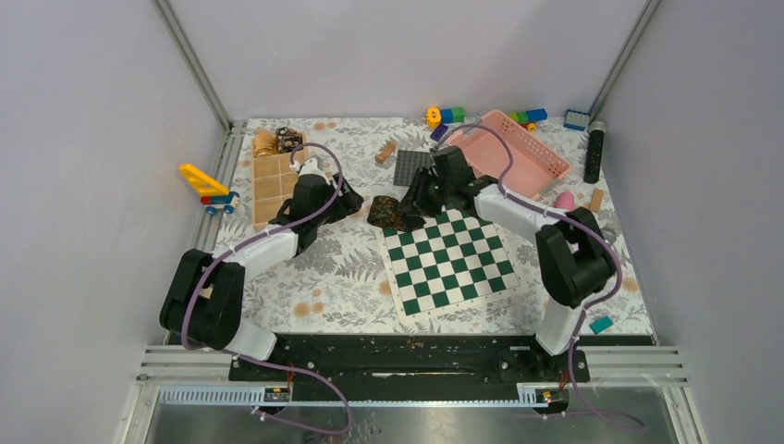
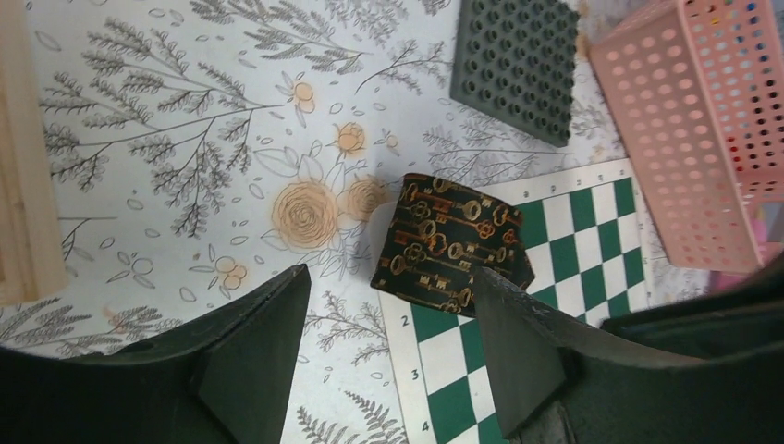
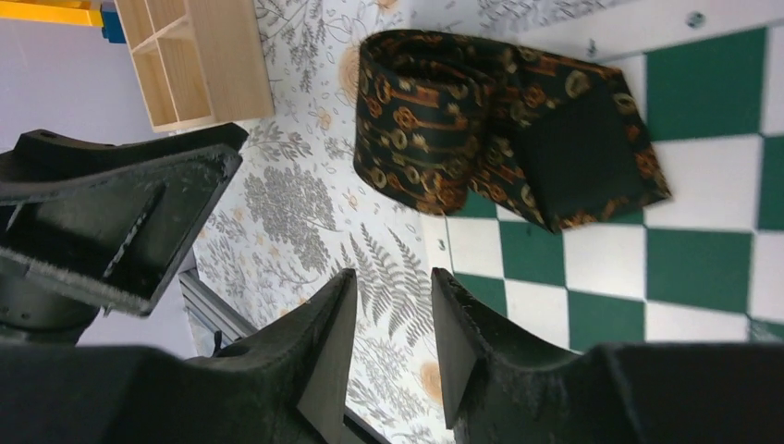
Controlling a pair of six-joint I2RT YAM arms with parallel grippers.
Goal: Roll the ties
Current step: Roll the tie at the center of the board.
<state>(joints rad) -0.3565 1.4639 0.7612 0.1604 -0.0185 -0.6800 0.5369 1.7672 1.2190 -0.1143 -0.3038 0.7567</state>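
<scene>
A dark brown-black tie with a golden key pattern (image 1: 393,215) lies rolled into a coil at the far left corner of the chessboard (image 1: 453,261). Its loose pointed end (image 3: 578,148) rests flat on the board beside the coil (image 3: 425,120). My left gripper (image 1: 348,200) is open and empty just left of the tie (image 2: 453,242). My right gripper (image 1: 418,198) is just right of it, empty, with a narrow gap between its jaws. A golden-tan coil (image 1: 266,141) and a dark specked coil (image 1: 288,139) sit at the far end of the wooden tray (image 1: 271,180).
A pink perforated basket (image 1: 513,153) and a grey studded plate (image 1: 413,166) lie beyond the tie. A black cylinder (image 1: 594,153) stands far right. A yellow toy crane (image 1: 205,185) is at the left wall. Toy blocks (image 1: 529,117) line the back.
</scene>
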